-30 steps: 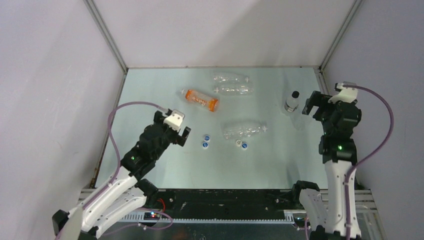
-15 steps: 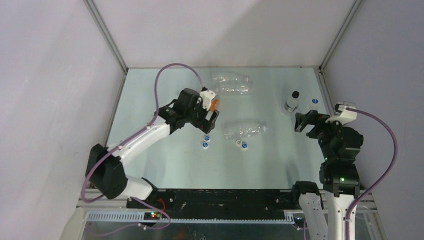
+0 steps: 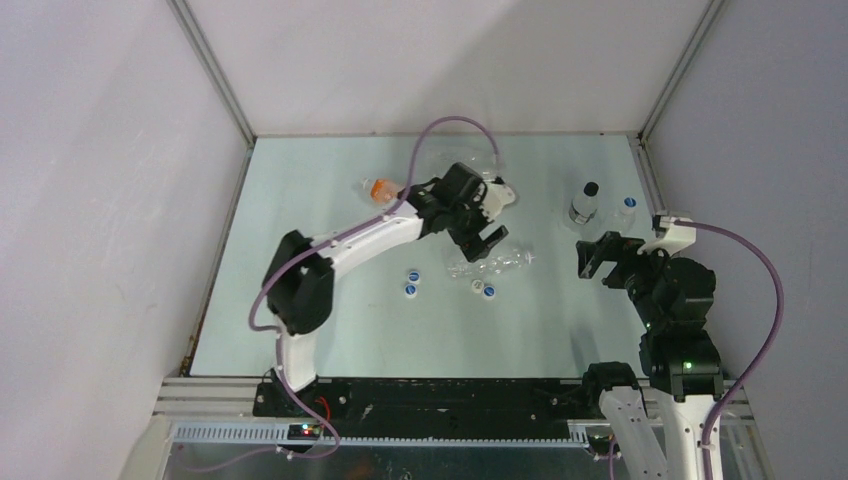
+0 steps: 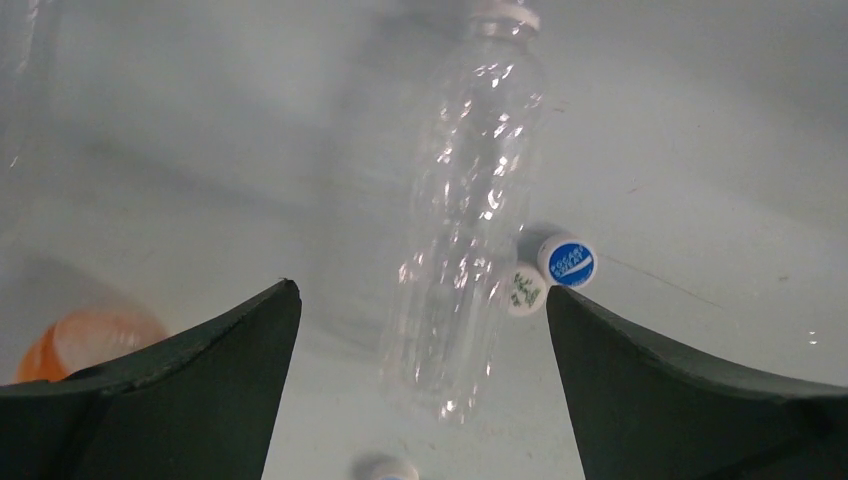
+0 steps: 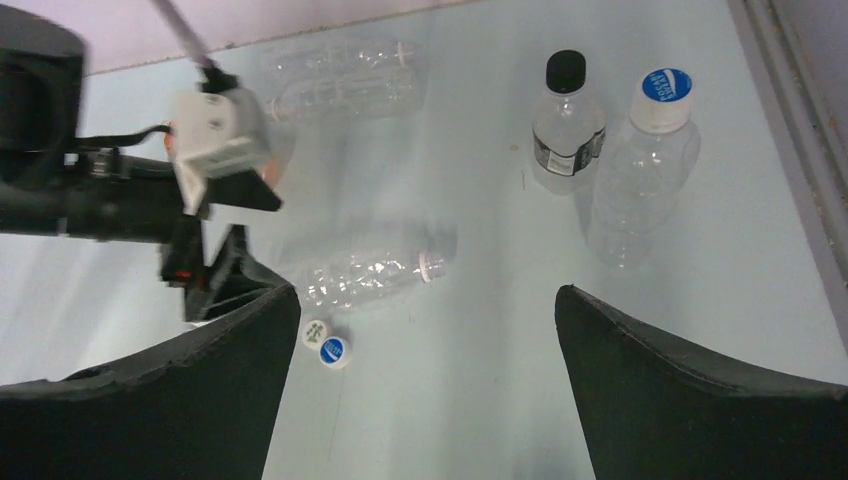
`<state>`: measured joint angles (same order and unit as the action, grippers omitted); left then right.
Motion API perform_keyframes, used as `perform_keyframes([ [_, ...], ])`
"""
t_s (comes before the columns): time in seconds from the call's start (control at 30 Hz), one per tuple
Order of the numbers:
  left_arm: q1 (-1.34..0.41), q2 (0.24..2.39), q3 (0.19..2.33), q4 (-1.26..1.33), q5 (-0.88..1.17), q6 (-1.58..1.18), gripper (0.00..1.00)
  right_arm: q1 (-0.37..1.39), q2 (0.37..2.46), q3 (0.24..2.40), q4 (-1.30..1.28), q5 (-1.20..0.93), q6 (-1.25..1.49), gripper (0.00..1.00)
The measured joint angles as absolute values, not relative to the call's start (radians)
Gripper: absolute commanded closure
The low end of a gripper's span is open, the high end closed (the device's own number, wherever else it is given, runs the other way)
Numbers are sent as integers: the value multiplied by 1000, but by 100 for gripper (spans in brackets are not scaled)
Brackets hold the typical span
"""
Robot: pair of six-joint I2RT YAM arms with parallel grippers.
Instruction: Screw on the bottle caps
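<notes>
A clear bottle [image 3: 492,261] lies uncapped mid-table, its neck to the right. My left gripper [image 3: 484,243] hovers over it, open and empty; in the left wrist view the bottle [image 4: 465,220] lies between the spread fingers of the gripper [image 4: 420,290]. A white cap [image 4: 525,290] and a blue-topped cap [image 4: 568,261] lie beside the bottle. Two more blue caps [image 3: 411,282] lie to the left. My right gripper [image 3: 597,262] is open and empty, right of the bottle; it is also open in the right wrist view [image 5: 425,290].
Two capped bottles stand at the back right: one with a black cap [image 5: 567,125], one with a blue cap [image 5: 645,160]. Two clear bottles [image 5: 340,85] lie at the back. An orange bottle [image 3: 380,188] lies behind the left arm. Walls close in on both sides.
My left arm has reached right, from over bare table to over the lying clear bottle. My right gripper has moved down and left, uncovering the blue-capped bottle.
</notes>
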<state>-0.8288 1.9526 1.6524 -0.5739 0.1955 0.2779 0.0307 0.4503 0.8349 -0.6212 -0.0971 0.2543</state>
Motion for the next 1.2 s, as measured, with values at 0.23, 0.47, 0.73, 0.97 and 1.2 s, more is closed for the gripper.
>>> perform_keyframes([
  [0.23, -881, 2169, 1845, -677, 204, 389, 4, 58, 448, 834, -641, -103, 249, 0],
  [0.47, -883, 2280, 1921, -741, 189, 426, 7, 64, 448, 834, -676, -120, 221, 0],
  [0.73, -883, 2324, 1925, -795, 137, 439, 27, 64, 489, 835, -700, -211, 178, 0],
  [0.97, -884, 2286, 1874, -760, 126, 453, 45, 64, 535, 835, -711, -257, 193, 0],
  [1.2, -870, 2099, 1639, -643, 114, 443, 47, 78, 589, 835, -709, -311, 240, 0],
])
